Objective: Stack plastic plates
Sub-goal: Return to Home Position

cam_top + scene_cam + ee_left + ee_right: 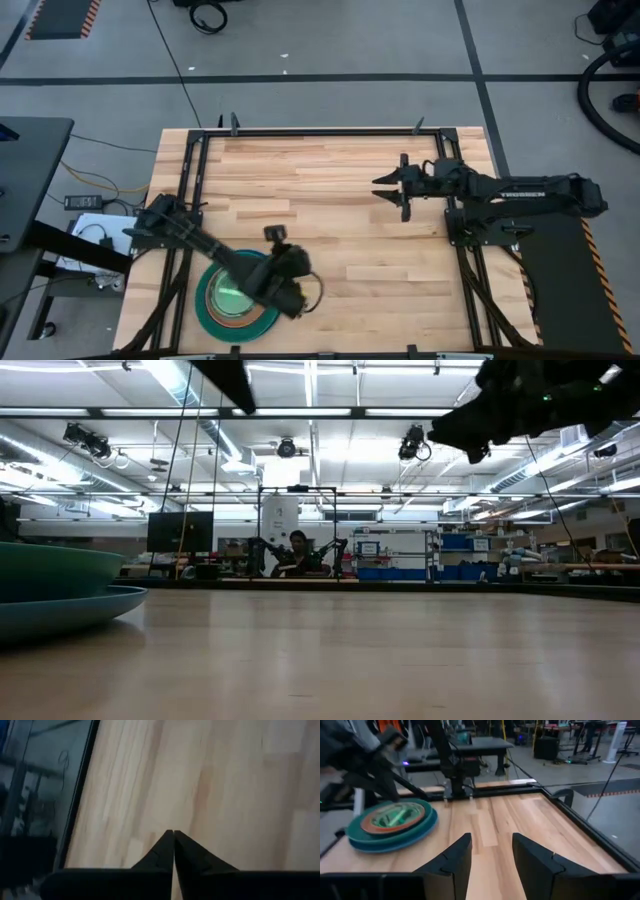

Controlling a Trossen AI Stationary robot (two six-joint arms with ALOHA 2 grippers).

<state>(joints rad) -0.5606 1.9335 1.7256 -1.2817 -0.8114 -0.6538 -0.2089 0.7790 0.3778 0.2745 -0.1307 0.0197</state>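
This is a robotics lab in an open hall, with strip lights overhead, blue bins on shelves and a person seated far off. Taped lines cross the grey floor at one o'clock from the counter.

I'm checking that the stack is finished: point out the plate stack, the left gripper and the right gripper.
plate stack (pixel 422 826): right wrist view, on the teal outer rim.
left gripper (pixel 173 835): left wrist view, where the shut fingertips meet.
right gripper (pixel 491 839): right wrist view, midway between the open fingertips.
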